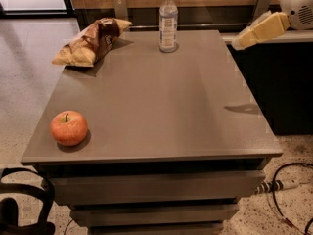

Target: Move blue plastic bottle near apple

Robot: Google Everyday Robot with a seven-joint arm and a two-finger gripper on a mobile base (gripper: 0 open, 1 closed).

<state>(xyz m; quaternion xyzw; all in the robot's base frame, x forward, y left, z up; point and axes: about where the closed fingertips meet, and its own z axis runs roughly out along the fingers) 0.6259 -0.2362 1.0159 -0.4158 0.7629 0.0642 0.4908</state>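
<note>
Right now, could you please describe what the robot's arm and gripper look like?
The gripper, at the upper right past the far corner of the table, is a pale yellow, tapering wedge with a lighter tip. Behind it sits a rounded white arm housing. No cables show.
</note>
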